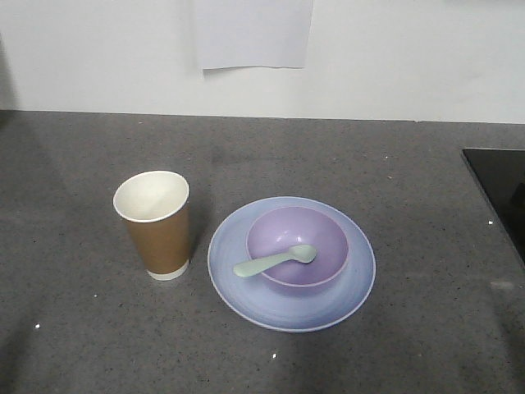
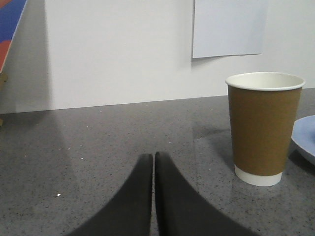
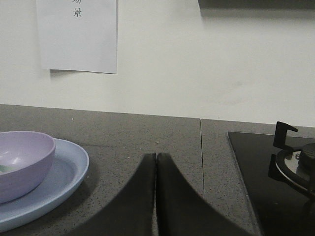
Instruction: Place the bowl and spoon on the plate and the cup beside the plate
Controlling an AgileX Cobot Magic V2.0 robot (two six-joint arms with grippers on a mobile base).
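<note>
Mint spoon — handle pointing left

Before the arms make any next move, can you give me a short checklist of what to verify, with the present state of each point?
1. Purple bowl sits on the pale blue plate: ok.
2. Mint-green spoon rests in the bowl, handle over its rim: ok.
3. Brown paper cup stands upright beside the plate, on the left in the front view, not touching: ok.
4. Left pincer shut, holding nothing: ok.
5. Right pincer shut, holding nothing: ok.
6. Stove burner off: cannot tell.
</note>
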